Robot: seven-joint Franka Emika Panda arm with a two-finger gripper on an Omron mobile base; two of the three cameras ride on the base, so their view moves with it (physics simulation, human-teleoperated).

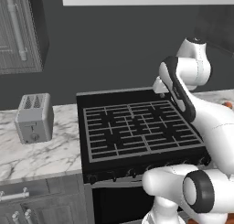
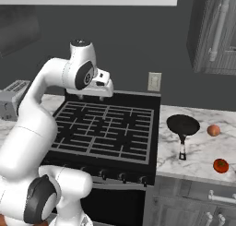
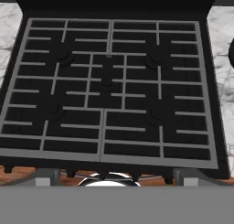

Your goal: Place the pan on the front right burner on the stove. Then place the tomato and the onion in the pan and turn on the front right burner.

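The gripper hangs above the front to middle of the stove; whether its fingers are apart I cannot tell. Below lie stiff grey-lined grates over the bare front right burner. On the marble surface to the right sits the pan, rigid, probably light, best gripped by its thin handle. The onion and glossy tomato look round, likely to roll.
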